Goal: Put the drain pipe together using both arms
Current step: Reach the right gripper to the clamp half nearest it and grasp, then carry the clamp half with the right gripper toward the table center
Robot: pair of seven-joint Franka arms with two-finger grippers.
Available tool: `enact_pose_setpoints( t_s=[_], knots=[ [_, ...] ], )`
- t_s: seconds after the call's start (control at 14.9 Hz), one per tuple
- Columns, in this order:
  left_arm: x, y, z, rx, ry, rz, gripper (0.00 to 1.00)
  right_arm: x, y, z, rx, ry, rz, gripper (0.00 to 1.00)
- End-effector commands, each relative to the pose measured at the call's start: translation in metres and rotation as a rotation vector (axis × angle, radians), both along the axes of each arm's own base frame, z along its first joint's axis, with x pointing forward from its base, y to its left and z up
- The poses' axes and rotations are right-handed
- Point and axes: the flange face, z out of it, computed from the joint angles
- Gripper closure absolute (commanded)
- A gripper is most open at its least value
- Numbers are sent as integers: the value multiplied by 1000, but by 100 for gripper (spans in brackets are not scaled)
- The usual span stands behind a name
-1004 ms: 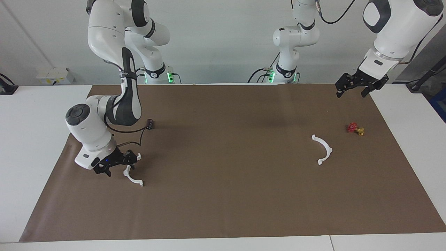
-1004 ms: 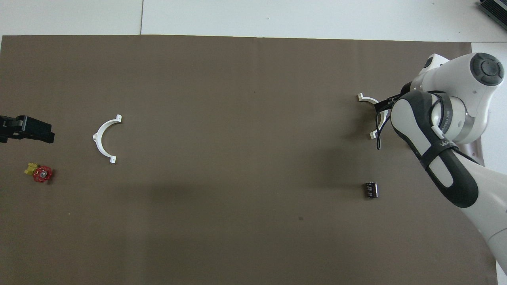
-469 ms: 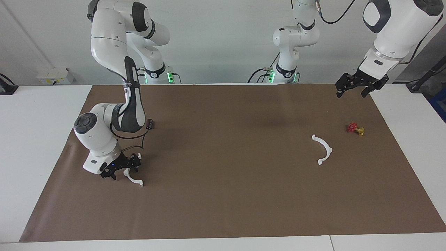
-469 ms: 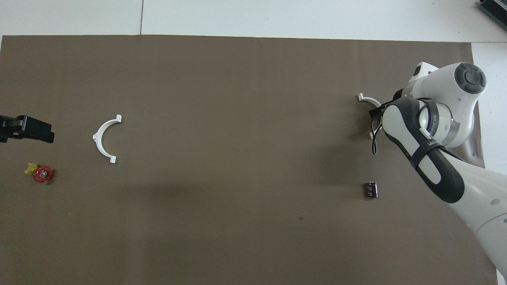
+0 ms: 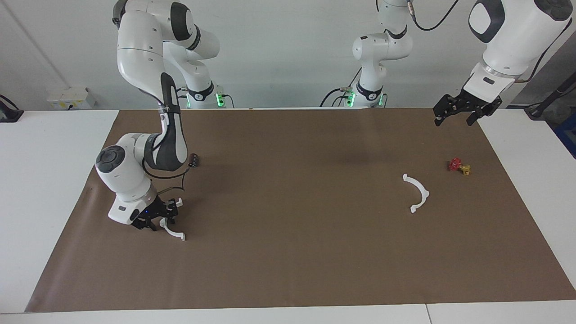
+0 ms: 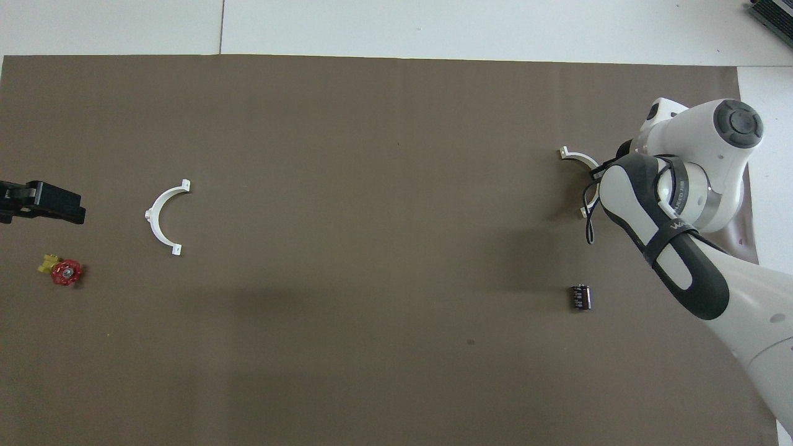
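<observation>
Facing view: right tool (image 5: pixel 159 219) grips half-ring (image 5: pixel 173 231).

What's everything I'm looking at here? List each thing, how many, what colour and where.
Half-ring: one, white, toward the right arm's end, on the mat.
Half-ring: one, white, toward the left arm's end, lying free.
Valve: one, red and yellow, beside that free half-ring, nearer the robots.
Small dark part: one, nearer the robots than the gripped half-ring.
Mat: one, brown, covering the table.
Right tool: black, shut on the first half-ring.
Left tool: black, open, waiting over the mat's corner.
</observation>
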Motion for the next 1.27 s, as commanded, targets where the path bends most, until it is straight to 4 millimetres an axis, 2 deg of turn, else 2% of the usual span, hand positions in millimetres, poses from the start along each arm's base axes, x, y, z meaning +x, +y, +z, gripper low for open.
enact_pose_setpoints(
  t_s=[0.0,0.2,0.47,0.6,0.74,0.8,0.87,1.07,1.21],
  knots=[
    [-7,0,0,3,-16,-12,0,1,2,7,23,-17,-25,100],
    [-8,0,1,3,-18,-13,0,14,19,40,30,0,-80,100],
    [-7,0,-1,3,-19,-12,0,14,112,58,17,33,-246,100],
    [-8,0,0,3,-24,-12,0,8,162,59,18,25,-314,100],
    [-8,0,0,3,-24,-10,0,-6,225,58,29,21,-333,100],
    [-8,0,0,3,-24,-10,0,-19,269,55,33,25,-339,100],
    [-8,0,0,3,-24,-12,0,-28,295,50,39,29,-354,100],
    [-8,0,-2,3,-19,-12,0,-42,336,44,67,-4,-359,100],
    [-8,0,-2,3,-19,-12,0,-51,356,37,63,0,-354,100]
  ],
)
